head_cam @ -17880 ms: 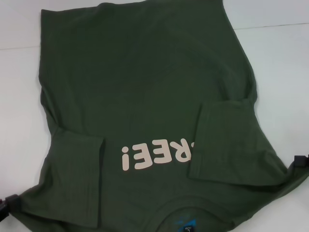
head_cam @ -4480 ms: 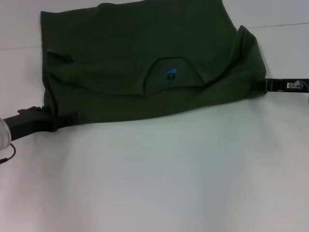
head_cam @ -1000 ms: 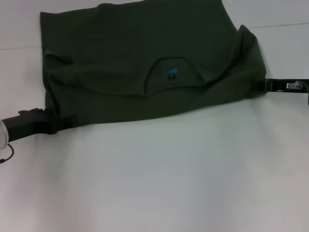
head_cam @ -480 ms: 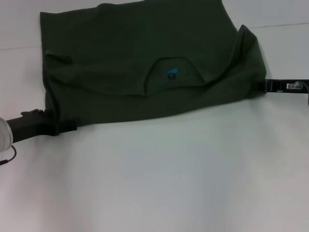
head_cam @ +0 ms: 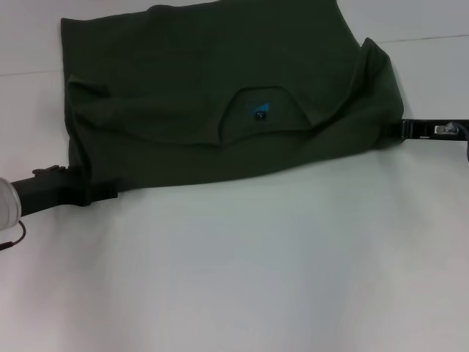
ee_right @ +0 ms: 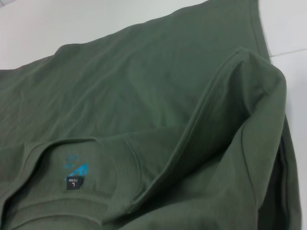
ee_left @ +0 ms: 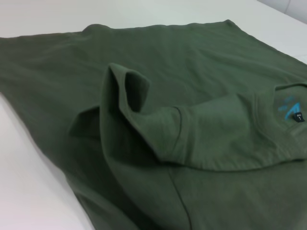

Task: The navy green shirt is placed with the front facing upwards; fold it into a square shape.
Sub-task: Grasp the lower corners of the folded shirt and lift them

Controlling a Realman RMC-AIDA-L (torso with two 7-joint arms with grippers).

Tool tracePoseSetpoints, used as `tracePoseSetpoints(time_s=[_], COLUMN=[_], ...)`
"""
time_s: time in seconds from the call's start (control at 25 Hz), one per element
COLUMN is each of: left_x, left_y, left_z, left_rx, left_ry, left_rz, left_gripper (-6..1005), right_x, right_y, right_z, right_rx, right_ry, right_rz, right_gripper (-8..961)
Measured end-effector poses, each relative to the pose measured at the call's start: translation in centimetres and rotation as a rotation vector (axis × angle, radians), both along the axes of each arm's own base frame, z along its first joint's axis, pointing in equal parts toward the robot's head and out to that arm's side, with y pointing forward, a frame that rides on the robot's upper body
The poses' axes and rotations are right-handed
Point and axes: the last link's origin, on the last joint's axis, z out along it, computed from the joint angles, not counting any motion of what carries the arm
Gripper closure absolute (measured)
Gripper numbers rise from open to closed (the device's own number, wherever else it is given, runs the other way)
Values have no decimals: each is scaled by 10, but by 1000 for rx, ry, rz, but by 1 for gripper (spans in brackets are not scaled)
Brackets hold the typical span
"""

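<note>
- The left gripper, a matt black claw on a dark arm with a pale cuff, is lying low at the left edge of the head view, its tip tucked against the near left corner of the cloth; whether its fingers are pinching or parted cannot be told
- The right gripper, a slim black claw with a small metallic fitting behind it, is reaching in from the right edge and meeting the right fold of the cloth; its fingers are hidden by the fabric, so its hold cannot be told either
- The navy green shirt, a large dark olive cotton T-shirt with a soft, faintly ribbed knit, is lying doubled over between the two claws, forming a broad, roughly rectangular shape
- The collar opening is facing up near the middle, showing a small black label and a blue print inside the neck
- In the left wrist view, a sleeve with a stitched hem is lying folded inward, and a ridge of fabric is standing up in a loose peak
- In the right wrist view, the shirt's right edge is puckering into a raised, hemmed fold
- The smooth white table is carrying the shirt on its far half, with a thin dark seam running across the surface at the far right
</note>
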Motion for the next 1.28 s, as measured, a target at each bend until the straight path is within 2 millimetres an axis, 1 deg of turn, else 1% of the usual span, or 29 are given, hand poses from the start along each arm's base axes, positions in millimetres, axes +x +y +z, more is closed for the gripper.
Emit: tracePoseSetpoints(time_s=[0.56, 0.8, 1.0, 1.28], left_x=[5, 4, 0, -1], left_y=[2, 3, 3, 2], left_z=[-6, -4, -1, -5], left_rx=[-14, -10, -15, -33], left_ry=[23, 22, 22, 38], left_rz=[-19, -14, 2, 7], left_gripper=[48, 168, 368, 518], right_x=[0, -1, -1, -2], right_y=[1, 1, 2, 3], right_z=[0, 0, 0, 1], right_rx=[3, 4, 4, 5], right_ry=[-2, -3, -3, -2], right_rz=[-1, 1, 3, 5], right_gripper=[906, 906, 906, 906])
